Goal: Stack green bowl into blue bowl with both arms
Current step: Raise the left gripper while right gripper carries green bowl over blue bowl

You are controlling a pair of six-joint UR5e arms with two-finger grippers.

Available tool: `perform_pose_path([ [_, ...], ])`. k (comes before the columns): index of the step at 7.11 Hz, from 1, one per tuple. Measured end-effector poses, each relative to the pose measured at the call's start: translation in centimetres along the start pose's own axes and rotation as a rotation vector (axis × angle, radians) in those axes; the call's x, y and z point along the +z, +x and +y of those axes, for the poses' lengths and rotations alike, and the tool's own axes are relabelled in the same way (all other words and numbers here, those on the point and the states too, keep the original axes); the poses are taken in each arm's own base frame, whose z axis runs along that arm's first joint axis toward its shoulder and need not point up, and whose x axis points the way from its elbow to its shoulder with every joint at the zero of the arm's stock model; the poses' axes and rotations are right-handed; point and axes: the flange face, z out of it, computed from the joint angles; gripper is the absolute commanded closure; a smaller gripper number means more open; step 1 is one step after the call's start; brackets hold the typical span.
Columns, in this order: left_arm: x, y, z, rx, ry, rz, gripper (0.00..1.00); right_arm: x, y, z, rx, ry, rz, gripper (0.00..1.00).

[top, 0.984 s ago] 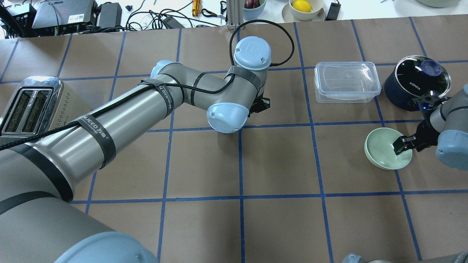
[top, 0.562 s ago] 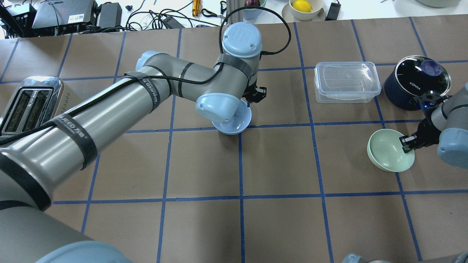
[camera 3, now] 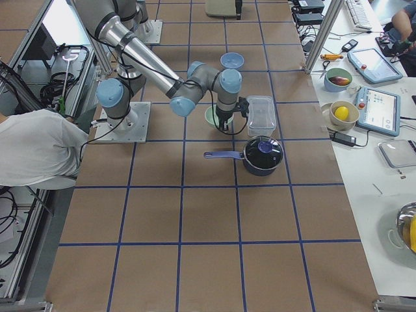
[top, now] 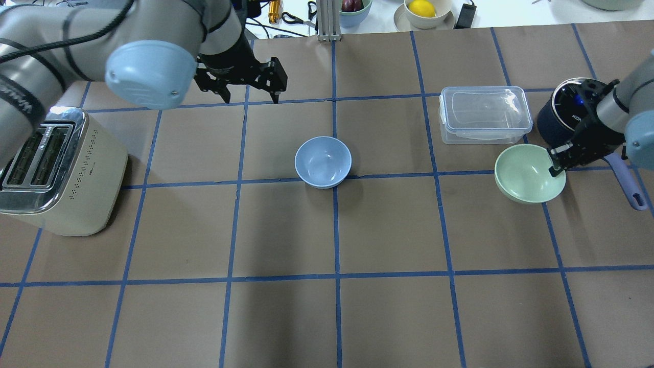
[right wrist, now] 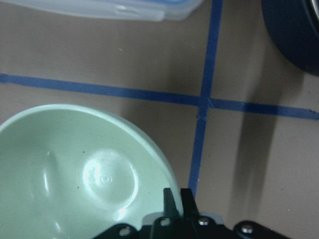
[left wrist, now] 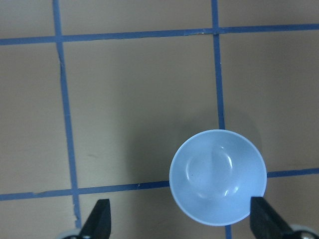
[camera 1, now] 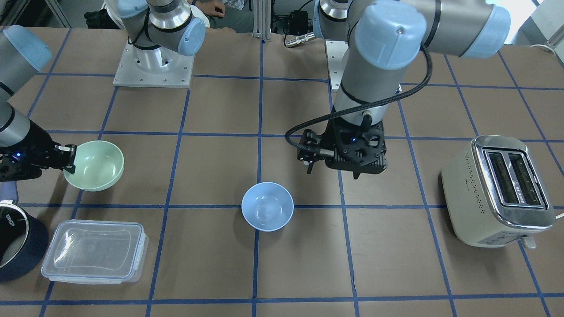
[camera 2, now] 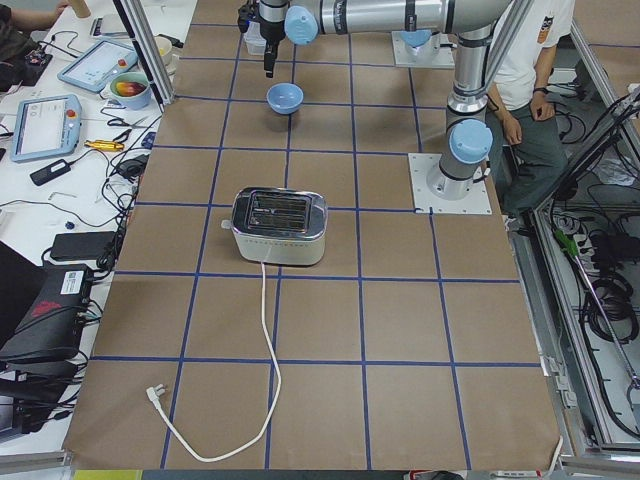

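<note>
The right gripper (top: 556, 166) pinches the rim of the green bowl (top: 526, 175), seemingly to carry it. The left gripper (top: 251, 95), wide and empty, hangs aside, leaving the blue bowl (top: 323, 159) clear to receive it.

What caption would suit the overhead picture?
Right gripper grips the green bowl by its rim; blue bowl sits mid-table, left gripper open, clear of it.
</note>
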Motion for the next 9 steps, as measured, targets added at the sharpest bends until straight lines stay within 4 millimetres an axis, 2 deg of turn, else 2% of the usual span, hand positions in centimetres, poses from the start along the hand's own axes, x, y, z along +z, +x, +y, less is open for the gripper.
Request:
perform_pose_path([
  [1, -2.3, -1.7, 2.3, 0.001, -0.062, -0.007, 0.0, -1.1, -4.5, -2.1, 0.049, 0.001, -0.021, 1.0],
  [2, -4.4, -2.7, 4.6, -0.005, -0.106, -0.015, 0.0, -1.1, -10.3, -3.6, 0.119, 0.01, -0.04, 1.0],
  [3, -6.0, -4.0, 5.5, -0.004, -0.099, -0.029, 0.0, -0.4, -16.2, -4.6, 0.159, 0.016, -0.046, 1.0],
  [5, -7.8, -7.3, 5.1, 0.038, -0.046, -0.061, 0.0, 0.8, -26.4, -7.2, 0.25, 0.039, -0.051, 1.0],
  [7, -8.8, -8.2, 4.5, 0.011, 0.017, -0.077, 0.0, 1.7, -34.4, -9.9, 0.3, 0.052, -0.058, 1.0],
  [8, -8.8, -8.2, 4.4, -0.005, 0.03, -0.077, 0.0, 3.0, -37.2, -10.1, 0.291, 0.039, -0.053, 1.0],
  [9, -8.8, -8.2, 4.3, -0.019, 0.036, -0.074, 0.0, 4.3, -38.7, -10.0, 0.277, 0.023, -0.045, 1.0],
])
